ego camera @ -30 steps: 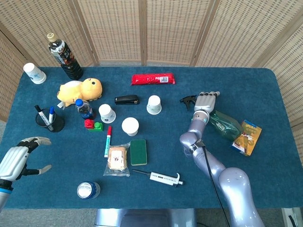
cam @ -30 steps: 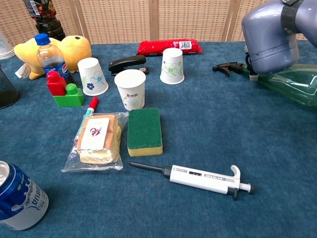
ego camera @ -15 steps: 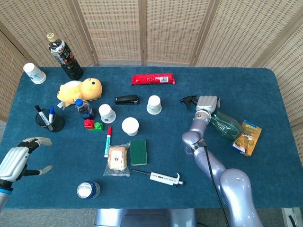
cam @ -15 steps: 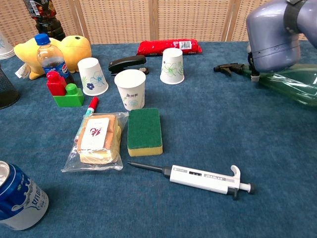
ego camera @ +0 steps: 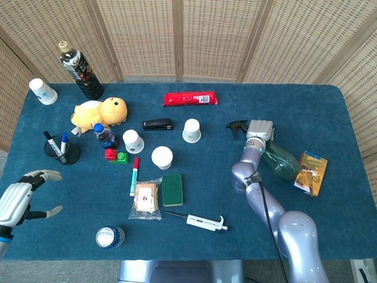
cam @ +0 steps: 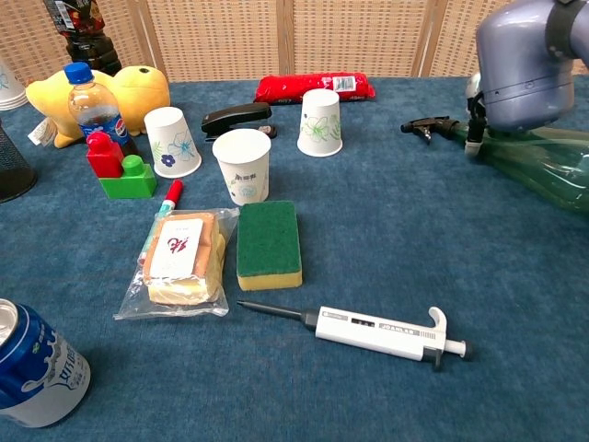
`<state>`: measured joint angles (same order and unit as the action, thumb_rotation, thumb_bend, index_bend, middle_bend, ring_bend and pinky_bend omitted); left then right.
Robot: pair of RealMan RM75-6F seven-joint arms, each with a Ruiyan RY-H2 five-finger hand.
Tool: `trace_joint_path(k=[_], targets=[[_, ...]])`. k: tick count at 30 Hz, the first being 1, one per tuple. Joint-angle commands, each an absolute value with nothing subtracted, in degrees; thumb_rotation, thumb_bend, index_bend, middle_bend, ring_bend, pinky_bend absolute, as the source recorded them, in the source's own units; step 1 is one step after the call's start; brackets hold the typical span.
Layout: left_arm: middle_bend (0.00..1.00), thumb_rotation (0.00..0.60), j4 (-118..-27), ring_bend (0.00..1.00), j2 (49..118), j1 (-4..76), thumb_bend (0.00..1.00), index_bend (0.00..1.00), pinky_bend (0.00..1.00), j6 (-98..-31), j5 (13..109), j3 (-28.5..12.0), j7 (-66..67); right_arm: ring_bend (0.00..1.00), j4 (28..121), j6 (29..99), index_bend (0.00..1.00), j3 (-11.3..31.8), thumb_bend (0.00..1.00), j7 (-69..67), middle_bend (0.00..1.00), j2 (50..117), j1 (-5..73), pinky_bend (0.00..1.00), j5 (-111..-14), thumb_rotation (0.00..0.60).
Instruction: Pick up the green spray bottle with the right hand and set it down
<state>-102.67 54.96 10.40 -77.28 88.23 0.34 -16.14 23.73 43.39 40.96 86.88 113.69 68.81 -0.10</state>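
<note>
Grasp step: right hand [ego camera: 260, 130] clenched over translucent green plastic spray bottle [ego camera: 277, 160], lying flat; hold unconfirmed. Next: lift.

blue-carpeted desk [ego camera: 330, 106], backed along its far edge by a folding woven rattan screen [ego camera: 194, 35], evenly lit.

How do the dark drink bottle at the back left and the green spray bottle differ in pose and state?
The dark drink bottle stands upright near the table's back left edge; the green spray bottle lies on its side at the right. The drink bottle stands free of both hands; the right robot hand is over the spray bottle's neck. Both rest on the blue table.
</note>
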Motion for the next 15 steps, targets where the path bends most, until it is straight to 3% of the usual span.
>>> trace_joint_path(k=[1,7,15], targets=[[0.31,0.6,-102.53,0.26,55.17,10.36,0.18,0.32,0.21,-77.5,88.28,0.23,-16.25,0.53,24.43,43.05,0.61,41.33,0.39,84.73,0.55,113.05,68.16,0.64,-1.48,0.6],[0.32,0.6,-102.27,0.27,55.55,10.41,0.18,0.32,0.21,-77.61,88.23,0.06,-16.28,0.53,28.71,43.29,0.6,42.33,0.39,79.49,0.55,110.68,66.91,0.64,-3.19,0.6],[0.32,0.6,-101.78,0.27,55.82,10.32,0.18,0.33,0.21,-78.21,88.61,-0.11,-16.86,0.53,46.71,46.57,0.59,44.37,0.38,66.19,0.55,101.76,60.46,0.64,-5.73,0.6]])
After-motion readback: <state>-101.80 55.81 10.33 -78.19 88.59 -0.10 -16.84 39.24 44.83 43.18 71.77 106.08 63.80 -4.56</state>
